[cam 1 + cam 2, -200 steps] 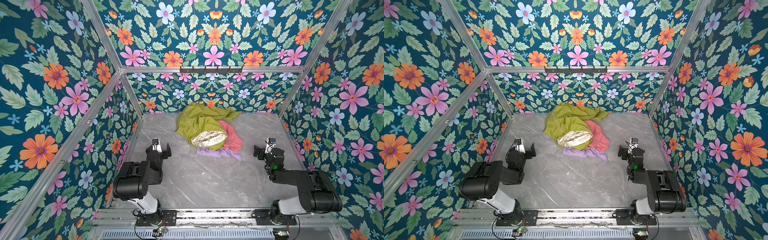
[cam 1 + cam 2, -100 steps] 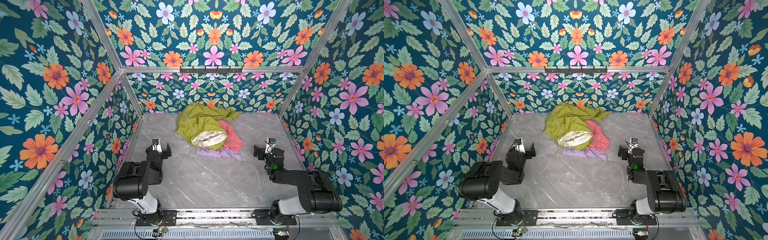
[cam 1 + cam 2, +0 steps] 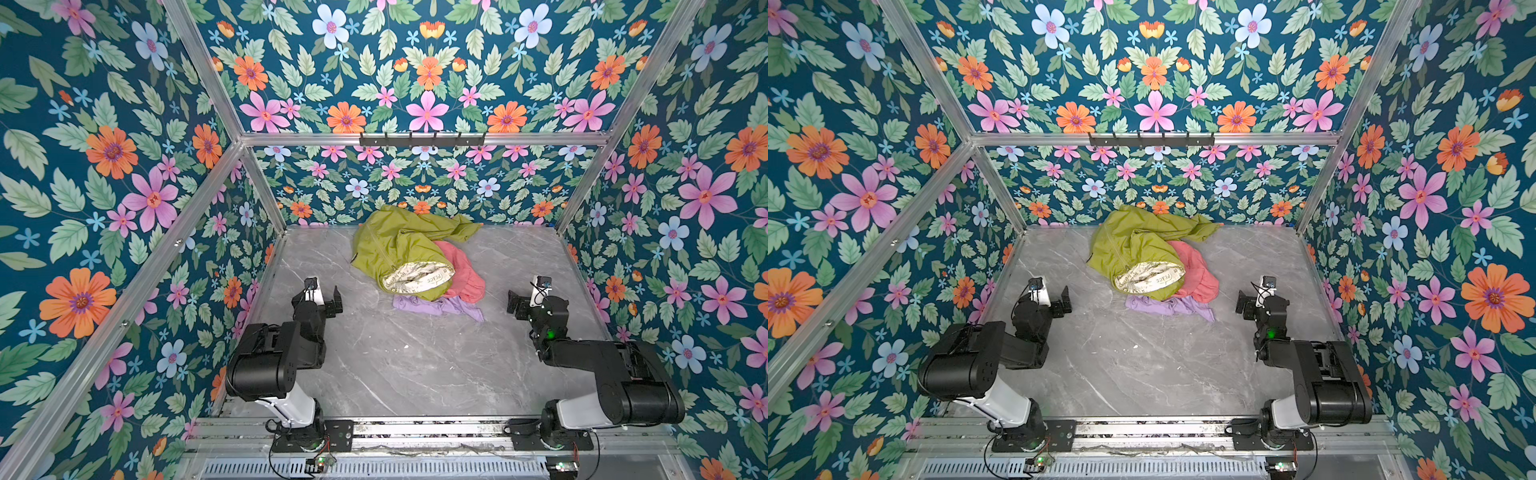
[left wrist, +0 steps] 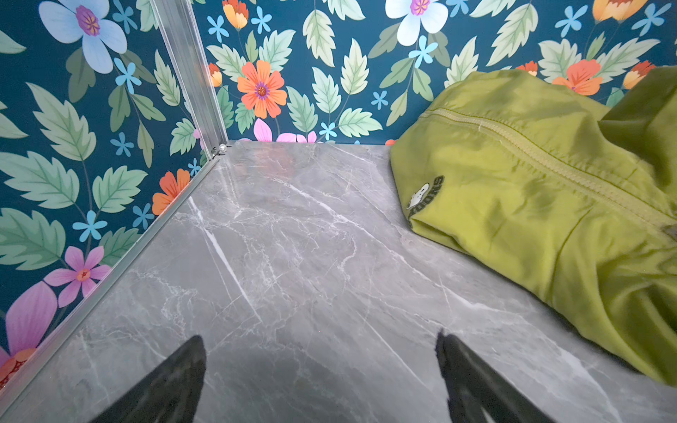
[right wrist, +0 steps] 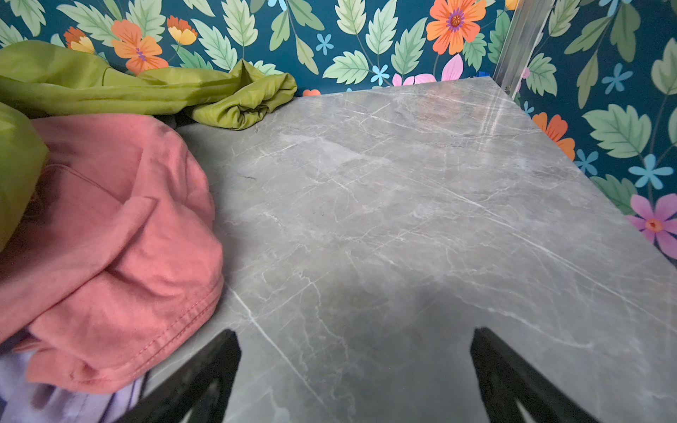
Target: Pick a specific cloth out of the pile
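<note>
The right gripper (image 5: 353,331) is seen with its jaws spread wide and nothing between them, held low over the grey marble tabletop (image 3: 415,365). The left gripper (image 4: 318,335) is likewise spread wide and empty, on the opposite side of the table.

Outward from the right gripper, the salmon-pink cloth (image 5: 110,238) is met first. It lies ahead of the jaws and off toward the table's middle, and its stitched hem (image 5: 176,329) is seen near one finger in the right wrist view, not touching it. In a top view the cloth (image 3: 465,270) is found on the right flank of the pile (image 3: 415,266). It is partly tucked under the olive-green jacket (image 3: 390,245) and rests on the lilac garment (image 3: 432,305). Its visible length runs from the back of the table toward the front, so a long bare edge is turned toward the right arm.

From the left gripper only the jacket is seen; the cloth is screened behind it.

The right arm is therefore judged the nearer and better placed. A reach forward and inward toward the exposed hem is called for, and the jacket's overlapping fold is likely to be dragged along.
</note>
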You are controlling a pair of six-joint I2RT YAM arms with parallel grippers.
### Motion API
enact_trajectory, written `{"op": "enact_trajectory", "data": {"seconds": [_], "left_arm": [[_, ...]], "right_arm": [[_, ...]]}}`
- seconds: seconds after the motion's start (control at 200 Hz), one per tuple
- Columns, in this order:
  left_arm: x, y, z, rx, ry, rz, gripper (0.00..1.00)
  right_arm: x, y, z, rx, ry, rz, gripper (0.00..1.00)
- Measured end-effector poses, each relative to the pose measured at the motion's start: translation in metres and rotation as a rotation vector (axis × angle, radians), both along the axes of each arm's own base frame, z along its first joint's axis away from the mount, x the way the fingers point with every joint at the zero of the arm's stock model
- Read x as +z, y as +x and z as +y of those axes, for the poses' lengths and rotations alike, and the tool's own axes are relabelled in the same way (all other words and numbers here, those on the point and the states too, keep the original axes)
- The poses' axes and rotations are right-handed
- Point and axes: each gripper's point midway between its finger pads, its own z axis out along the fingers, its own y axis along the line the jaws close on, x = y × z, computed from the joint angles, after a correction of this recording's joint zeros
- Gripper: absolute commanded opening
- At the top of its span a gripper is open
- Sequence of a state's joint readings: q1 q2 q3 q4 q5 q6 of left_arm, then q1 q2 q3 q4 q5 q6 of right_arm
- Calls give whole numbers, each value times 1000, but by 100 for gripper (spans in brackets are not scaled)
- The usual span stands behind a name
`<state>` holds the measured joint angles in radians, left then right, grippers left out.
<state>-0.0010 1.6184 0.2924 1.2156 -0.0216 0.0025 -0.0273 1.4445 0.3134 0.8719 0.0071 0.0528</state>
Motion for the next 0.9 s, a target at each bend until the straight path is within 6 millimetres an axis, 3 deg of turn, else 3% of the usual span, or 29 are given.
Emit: {"op": "enact_trajectory", "data": {"seconds": [0.565, 0.705, 0.9], "left_arm": [[-1, -2, 0, 0, 0, -1, 100], [1, -11, -1, -3, 1, -11, 100], [29, -6, 4, 31, 6, -66, 100]], "right_arm": [[1, -1, 2, 6, -4, -1, 99], [15, -3, 8, 14, -15, -24, 99], [41, 0, 18, 23, -49, -35, 99]]}}
